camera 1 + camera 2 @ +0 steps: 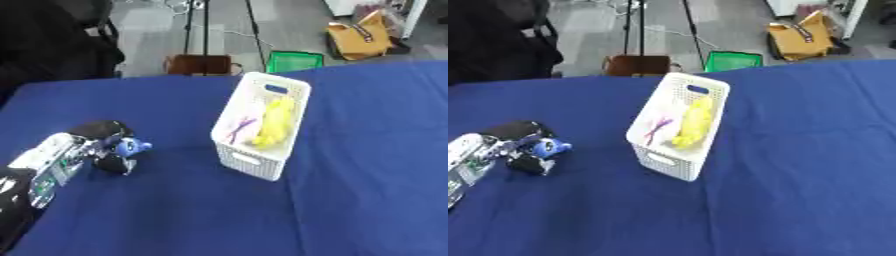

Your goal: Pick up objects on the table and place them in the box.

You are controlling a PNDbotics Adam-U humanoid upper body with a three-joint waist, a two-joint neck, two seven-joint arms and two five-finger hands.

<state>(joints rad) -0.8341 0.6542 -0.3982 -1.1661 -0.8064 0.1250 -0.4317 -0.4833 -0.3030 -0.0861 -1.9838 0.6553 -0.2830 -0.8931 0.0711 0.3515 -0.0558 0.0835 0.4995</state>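
Near the left edge of the blue surface, a small blue object sits between the curled fingers of the left hand, which grips it low over the cloth. To its right, well apart, stands the white perforated box; inside lie a yellow thing and a purple thing. The right hand does not show.
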